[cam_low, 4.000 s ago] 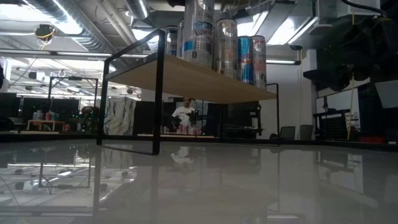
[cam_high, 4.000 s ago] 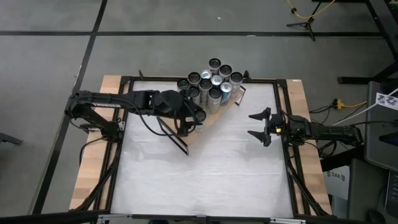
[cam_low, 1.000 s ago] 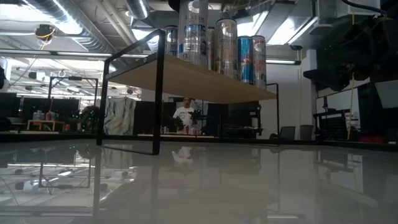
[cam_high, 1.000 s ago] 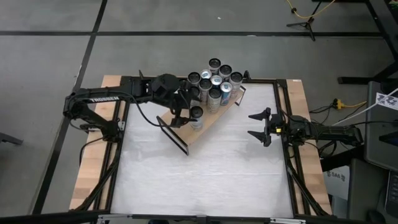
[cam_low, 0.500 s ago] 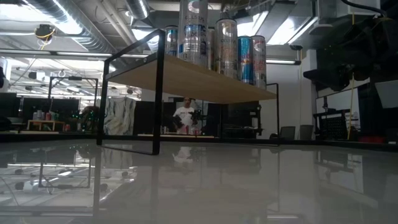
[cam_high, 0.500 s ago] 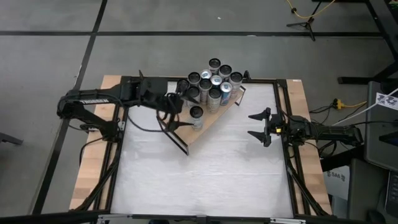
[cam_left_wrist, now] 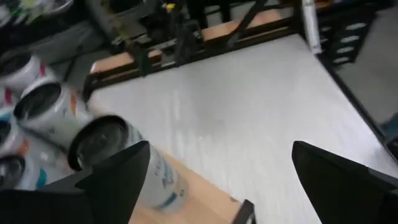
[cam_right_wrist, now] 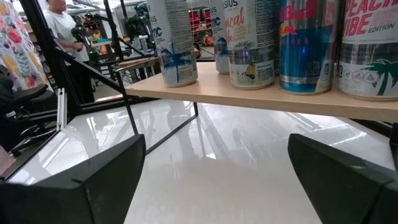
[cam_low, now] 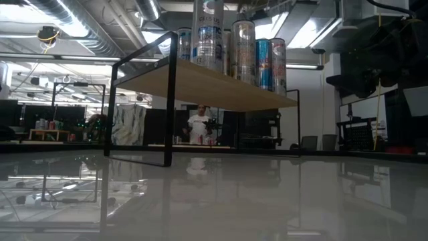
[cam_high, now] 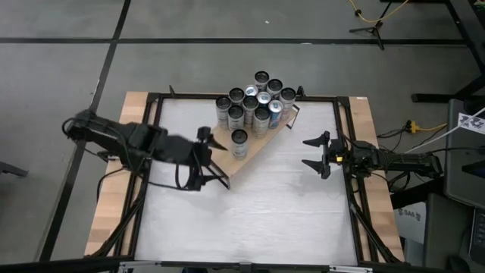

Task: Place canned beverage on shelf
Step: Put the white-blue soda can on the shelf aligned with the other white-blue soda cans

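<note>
The shelf (cam_high: 261, 144), a light-brown board on a thin black frame, stands slantwise on the far middle of the white table. Several cans (cam_high: 254, 98) stand upright in a cluster on its far end. One can (cam_high: 239, 141) stands alone nearer the shelf's near-left end and shows in the left wrist view as the can (cam_left_wrist: 102, 142). My left gripper (cam_high: 203, 158) hangs open and empty left of that end, clear of the can. My right gripper (cam_high: 314, 154) waits open at the table's right side, facing the shelf (cam_right_wrist: 249, 99).
The shelf's black frame end (cam_high: 212, 167) lies right by my left gripper. The near half of the white table (cam_high: 258, 220) carries nothing. Wooden side rails (cam_high: 110, 205) run along the table's edges. In the low view a person (cam_low: 198, 124) stands far back in the room.
My left arm has swung away from the lone can on the shelf, toward the table's left and near edges, its fingers staying apart. The can stands where it was on the board. The cluster of cans has kept still.
</note>
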{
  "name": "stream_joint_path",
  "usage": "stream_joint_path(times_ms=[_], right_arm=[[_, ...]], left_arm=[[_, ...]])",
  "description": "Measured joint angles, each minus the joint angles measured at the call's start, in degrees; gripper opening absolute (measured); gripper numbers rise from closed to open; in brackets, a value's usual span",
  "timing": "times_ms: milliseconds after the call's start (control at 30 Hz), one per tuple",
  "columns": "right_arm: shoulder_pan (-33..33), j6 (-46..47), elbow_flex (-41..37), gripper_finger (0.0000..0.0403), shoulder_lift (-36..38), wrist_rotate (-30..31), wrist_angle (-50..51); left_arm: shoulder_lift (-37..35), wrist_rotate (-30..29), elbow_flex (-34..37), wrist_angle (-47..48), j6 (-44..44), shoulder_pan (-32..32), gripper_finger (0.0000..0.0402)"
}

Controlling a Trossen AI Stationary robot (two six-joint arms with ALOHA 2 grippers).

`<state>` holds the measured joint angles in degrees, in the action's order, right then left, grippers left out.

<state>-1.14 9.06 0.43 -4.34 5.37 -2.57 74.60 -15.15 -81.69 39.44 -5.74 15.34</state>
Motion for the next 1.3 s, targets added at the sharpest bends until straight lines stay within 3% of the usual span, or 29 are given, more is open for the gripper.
stream_joint_path(times_ms=[233,333,867,1300], right_arm=[[0.0,0.0,0.0,0.0388,0.0,0.0,0.0],[0.0,0.0,0.0,0.0388,0.0,0.0,0.0],[0.0,0.0,0.0,0.0388,0.0,0.0,0.0],[0.0,0.0,0.0,0.0388,0.0,0.0,0.0]], left_arm=[[1.9,-23.8,0.1,1.3,22.5,8.3,0.0385],[4.0,-30.8,0.1,2.3,30.7,10.2,0.0385],[19.1,-40.5,0.1,2.2,44.0,8.9,0.0385],[21.9,-45.1,0.2,10.2,62.2,9.1,0.0379]])
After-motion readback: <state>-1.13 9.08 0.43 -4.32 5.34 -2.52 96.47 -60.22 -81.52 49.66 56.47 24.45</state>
